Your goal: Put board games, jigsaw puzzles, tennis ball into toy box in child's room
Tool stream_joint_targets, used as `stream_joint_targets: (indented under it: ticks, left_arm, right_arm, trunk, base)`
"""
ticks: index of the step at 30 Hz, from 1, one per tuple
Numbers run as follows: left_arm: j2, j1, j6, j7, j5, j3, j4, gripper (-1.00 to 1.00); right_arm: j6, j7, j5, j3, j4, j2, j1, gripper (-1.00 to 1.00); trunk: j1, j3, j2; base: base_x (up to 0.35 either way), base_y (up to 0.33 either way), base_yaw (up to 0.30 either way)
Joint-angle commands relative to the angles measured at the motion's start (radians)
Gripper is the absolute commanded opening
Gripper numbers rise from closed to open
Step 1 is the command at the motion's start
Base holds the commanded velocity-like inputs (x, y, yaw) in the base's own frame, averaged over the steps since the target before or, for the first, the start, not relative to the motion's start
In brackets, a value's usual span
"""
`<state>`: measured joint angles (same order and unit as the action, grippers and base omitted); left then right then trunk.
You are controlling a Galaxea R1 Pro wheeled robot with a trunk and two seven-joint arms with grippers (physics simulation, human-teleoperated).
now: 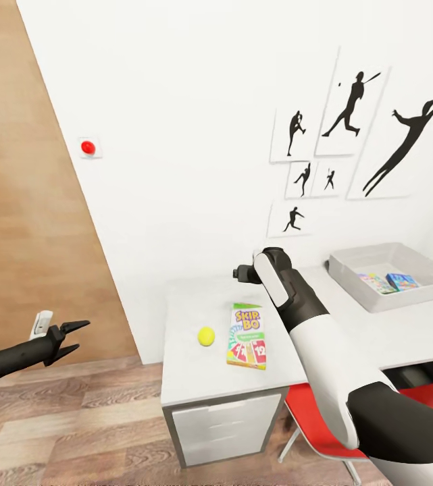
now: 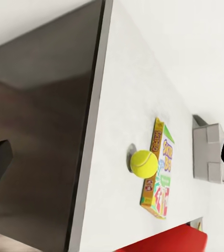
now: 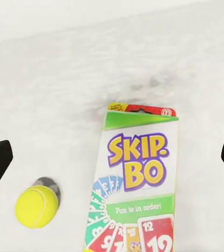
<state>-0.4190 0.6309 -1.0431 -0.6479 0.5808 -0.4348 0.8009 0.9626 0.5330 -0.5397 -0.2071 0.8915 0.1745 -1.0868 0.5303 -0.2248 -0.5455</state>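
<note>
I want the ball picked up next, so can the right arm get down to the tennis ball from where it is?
Probably yes. The right gripper hangs open above the table, with the tennis ball lying apart from the Skip-Bo box and nothing over it.

A red chair point(image 1: 324, 422) is tucked under a white drawer-fronted table point(image 1: 196, 378); a red wall knob point(image 1: 88, 146) is mounted leftward.

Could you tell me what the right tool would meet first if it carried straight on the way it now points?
Probably the Skip-Bo board game lying flat on the table; depth is unclear.
</note>
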Motion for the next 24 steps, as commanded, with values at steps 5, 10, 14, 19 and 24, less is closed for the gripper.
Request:
stream_joint_targets:
  ticks: [5,10,14,19,24]
  left_arm:
    - [0.0,0.001,-0.004,-0.007,-0.006,-0.002,0.0,1.0]
    - [0.0,0.001,-0.004,-0.007,-0.006,-0.002,0.0,1.0]
    - [0.0,0.001,-0.004,-0.007,-0.006,-0.002,0.0,1.0]
    - [0.0,0.001,-0.004,-0.007,-0.006,-0.003,0.0,1.0]
    - [0.0,0.001,-0.004,-0.007,-0.007,-0.004,0.0,1.0]
  right_arm:
    - [-0.002,0.01,-0.009,0.0,-0.017,0.0,-0.001,1.0]
    - [-0.003,0.01,-0.009,0.0,-0.024,0.0,-0.002,1.0]
    - [-0.006,0.01,-0.009,0.0,-0.026,0.0,-0.002,1.0]
    - [-0.02,0.01,-0.009,0.0,-0.027,0.0,-0.002,1.0]
    - [-0.033,0.01,-0.009,0.0,-0.028,0.0,-0.002,1.0]
  trunk:
    - [0.0,-0.01,-0.002]
    - [0.0,-0.018,-0.002]
    - [0.0,-0.025,-0.002]
    - [0.0,-0.033,-0.002]
    - [0.0,-0.041,-0.002]
  base:
    - [0.0,0.0,0.0]
    - [0.0,0.0,0.0]
    - [0.0,0.0,0.0]
    - [0.0,0.0,0.0]
    - [0.0,0.0,0.0]
